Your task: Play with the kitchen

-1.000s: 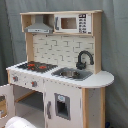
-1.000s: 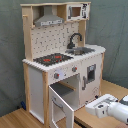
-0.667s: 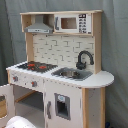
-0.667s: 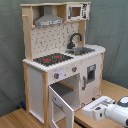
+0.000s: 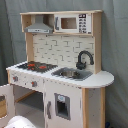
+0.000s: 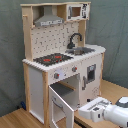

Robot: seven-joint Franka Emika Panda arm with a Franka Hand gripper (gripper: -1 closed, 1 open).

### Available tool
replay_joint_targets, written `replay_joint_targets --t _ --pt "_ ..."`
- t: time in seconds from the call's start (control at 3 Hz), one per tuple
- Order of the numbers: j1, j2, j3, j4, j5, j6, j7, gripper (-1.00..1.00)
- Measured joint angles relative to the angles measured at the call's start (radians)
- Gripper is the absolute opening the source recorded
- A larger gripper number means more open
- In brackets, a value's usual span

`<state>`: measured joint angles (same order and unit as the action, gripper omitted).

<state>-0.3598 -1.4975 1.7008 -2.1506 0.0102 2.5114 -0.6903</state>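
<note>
In the first exterior view, the kitchen (image 5: 60, 70) is standing upright and filling most of the frame before a grey backdrop. The grey hood (image 5: 39, 26) is sitting at upper left of the unit, with the small microwave (image 5: 74, 23) just beside it toward the first exterior view's right. On the counter, the black-red stovetop (image 5: 37, 66) is lying to the left of the sink (image 5: 71, 74), and the black faucet (image 5: 84, 59) is arching over the sink's far edge. A lower door (image 5: 6, 101) is hanging open at the first exterior view's left edge, and a white rounded part of the arm (image 5: 19, 122) is showing at the bottom edge. In the second exterior view, the kitchen (image 6: 62, 60) is resting on a wooden tabletop (image 6: 112, 90), seen from its other side. The oven door (image 6: 64, 101) under the stovetop (image 6: 52, 59) is swung open toward the camera. The white hand (image 6: 85, 108) is sitting low at the second exterior view's lower right, just beside the open door's edge; its fingers are spread.
</note>
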Motion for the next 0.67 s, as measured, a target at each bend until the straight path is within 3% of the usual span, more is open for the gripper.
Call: replay_joint_targets --t 0.67 --pt "0.018 0.0 -0.042 0.013 -0.104 0.023 0.172 1.0"
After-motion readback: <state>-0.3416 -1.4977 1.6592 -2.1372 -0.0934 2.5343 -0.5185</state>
